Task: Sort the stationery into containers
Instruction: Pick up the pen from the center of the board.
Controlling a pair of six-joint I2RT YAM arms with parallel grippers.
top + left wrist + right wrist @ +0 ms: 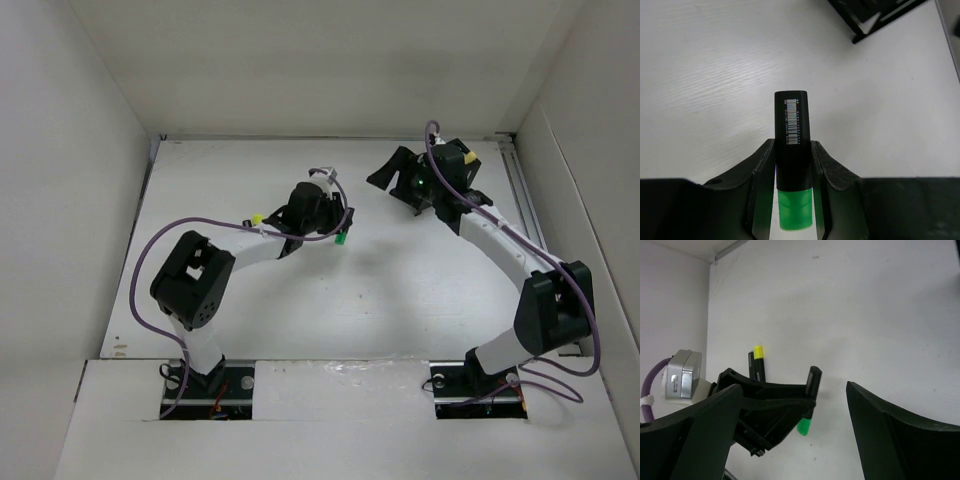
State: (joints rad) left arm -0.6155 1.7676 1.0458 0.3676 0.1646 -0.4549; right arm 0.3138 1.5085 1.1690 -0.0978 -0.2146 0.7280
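Note:
My left gripper (792,145) is shut on a highlighter with a black barrel (792,125) and a green cap. In the top view this gripper (335,230) hangs over the middle of the table, and the green cap (342,238) pokes out below it. A yellow-capped highlighter (257,218) lies on the table beside the left arm. My right gripper (397,185) stands open with nothing in it, to the right of the left one. In its wrist view the right gripper (830,390) faces the held green highlighter (804,426) and the yellow one (758,352). A black slatted corner of the organiser (875,15) shows far right.
White walls enclose the table on the left (70,200), back and right. A purple cable (200,225) loops over the left arm and another runs along the right arm. In the top view I cannot tell the organiser apart from the black right gripper.

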